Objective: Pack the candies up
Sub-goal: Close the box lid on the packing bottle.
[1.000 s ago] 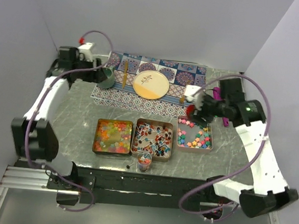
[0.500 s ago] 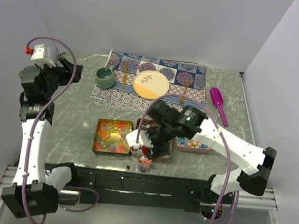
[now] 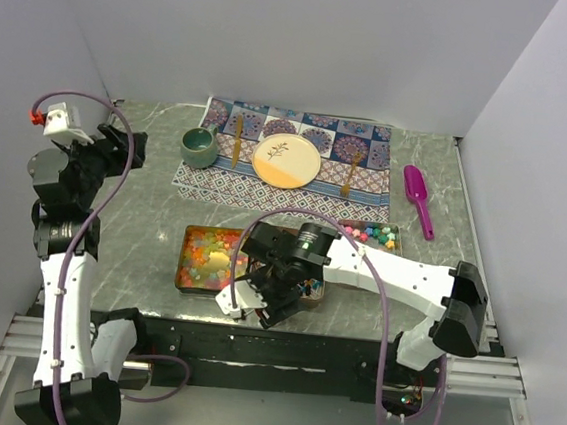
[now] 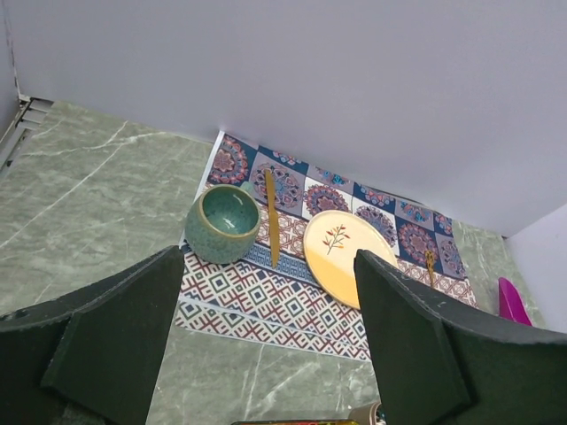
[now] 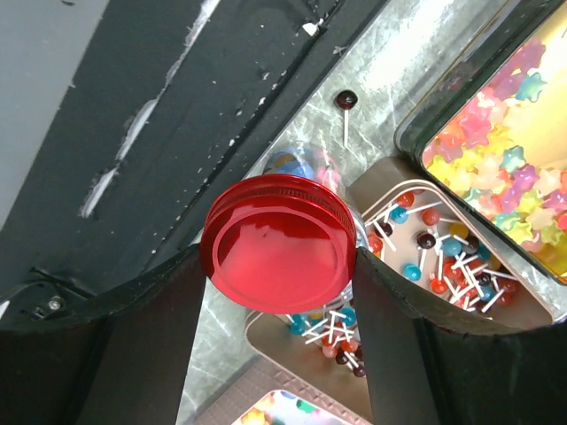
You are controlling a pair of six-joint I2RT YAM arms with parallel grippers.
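Right gripper [image 5: 276,258] is hanging right at the near tabletop [image 3: 142,219] edge, clenching a round red lid [image 5: 279,241] flat between its fingers. It is holding the lid over a small clear jar [image 5: 299,161] that is sitting just beside the black front rail [image 3: 250,348]; can't tell if lid and jar are touching. Tight spot there, with a tray just behind the jar and the rail in front. Left gripper [image 4: 268,261] is hovering high at the left side, jaws spread wide and gripping nothing, and bare tabletop is lying open left of the trays [image 3: 181,258]. The candies are sitting in those three trays in a row near the front. Gummies [image 3: 209,256] are filling the left one and stick candies [image 5: 427,241] the middle one. Star pieces [image 3: 370,235] are in the right one, which the right arm is partly hiding. A few candies are showing inside the jar, and one stick candy [image 5: 345,99] is lying loose by the rail. At the back, a placemat [image 3: 216,181] is carrying a green cup [image 3: 199,146] and a plate [image 3: 286,161]. A purple scoop [image 3: 418,197] is lying just right of the placemat.
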